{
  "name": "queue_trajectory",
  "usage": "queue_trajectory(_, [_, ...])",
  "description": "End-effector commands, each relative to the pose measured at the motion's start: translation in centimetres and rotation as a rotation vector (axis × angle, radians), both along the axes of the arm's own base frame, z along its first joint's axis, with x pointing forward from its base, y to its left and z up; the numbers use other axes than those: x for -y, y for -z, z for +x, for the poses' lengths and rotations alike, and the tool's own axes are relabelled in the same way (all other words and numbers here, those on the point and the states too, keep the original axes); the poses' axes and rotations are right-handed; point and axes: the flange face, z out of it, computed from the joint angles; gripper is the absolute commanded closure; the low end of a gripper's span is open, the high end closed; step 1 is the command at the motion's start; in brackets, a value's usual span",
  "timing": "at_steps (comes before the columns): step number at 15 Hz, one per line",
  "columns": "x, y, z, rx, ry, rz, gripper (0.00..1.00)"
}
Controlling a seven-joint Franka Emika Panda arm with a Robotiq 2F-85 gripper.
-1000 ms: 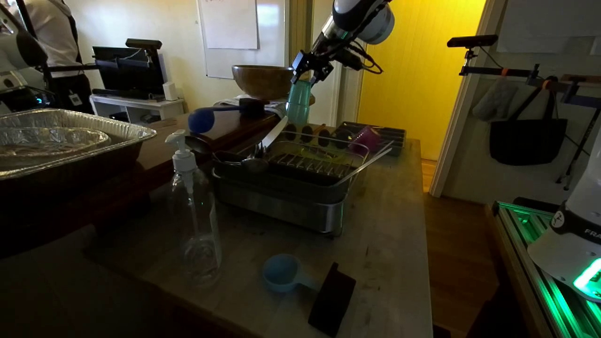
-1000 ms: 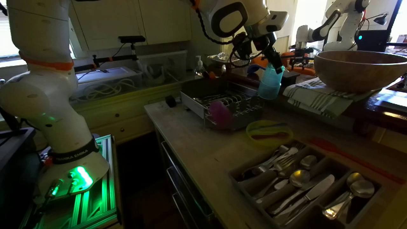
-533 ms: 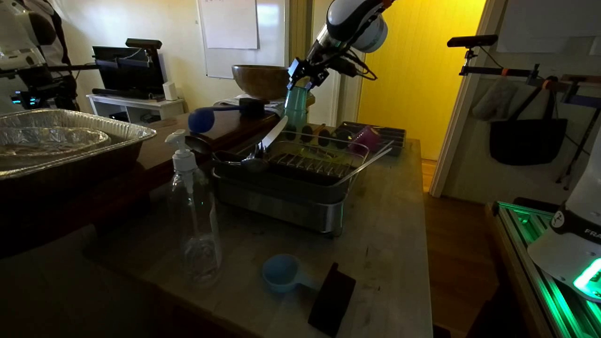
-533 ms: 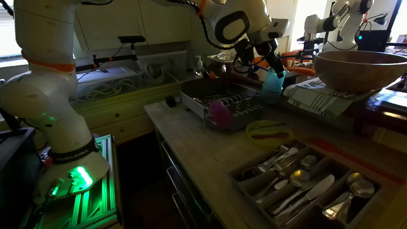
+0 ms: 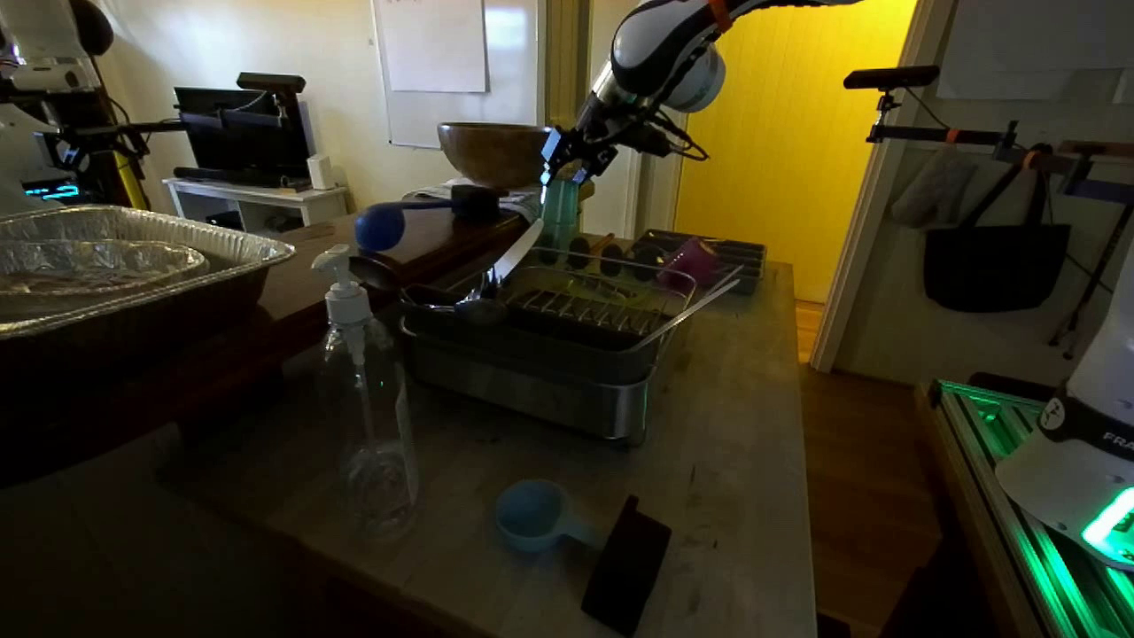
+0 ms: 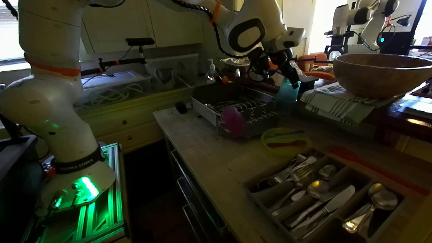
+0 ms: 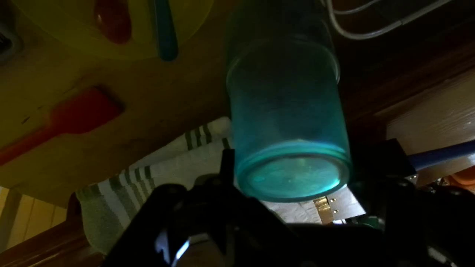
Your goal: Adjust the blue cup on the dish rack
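The gripper (image 5: 564, 175) was found grasping the blue cup (image 7: 289, 115) by its closed base end, the cup inverted with its mouth downward. In an exterior view, the cup was at the edge of the dish rack (image 6: 205, 112) nearest the striped towel (image 6: 339, 106); whether it touched the rack could not be determined. A tilted magenta cup (image 6: 234, 122) was noted at a corner of the rack, near a yellow bowl (image 6: 286, 152).

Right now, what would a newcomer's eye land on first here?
Probably the teal-blue cup, gripped by the tool and dominating the wrist view's middle. Next, I'd guess the bright yellow wall at the back of an exterior view, then the glowing green light on the robot's base.
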Motion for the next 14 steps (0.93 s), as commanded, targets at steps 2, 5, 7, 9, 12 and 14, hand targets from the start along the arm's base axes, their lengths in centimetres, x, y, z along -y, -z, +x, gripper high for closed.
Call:
queue_trajectory(2, [-0.2, 1.5, -0.1, -0.025, -0.011, -0.022, 0.51])
queue_trajectory(5, [-0.3, 2.0, -0.1, -0.036, -0.018, -0.028, 0.51])
queue_trajectory(7, [-0.4, 2.3, -0.2, -0.043, -0.023, -0.032, 0.51])
queue_trajectory(9, [-0.5, 2.4, -0.2, -0.048, -0.026, -0.038, 0.39])
queue_trajectory(12, [-0.6, 2.3, -0.3, -0.048, -0.030, -0.043, 0.00])
queue_trajectory(14, [-0.6, 2.1, -0.3, -0.047, -0.030, -0.042, 0.00])
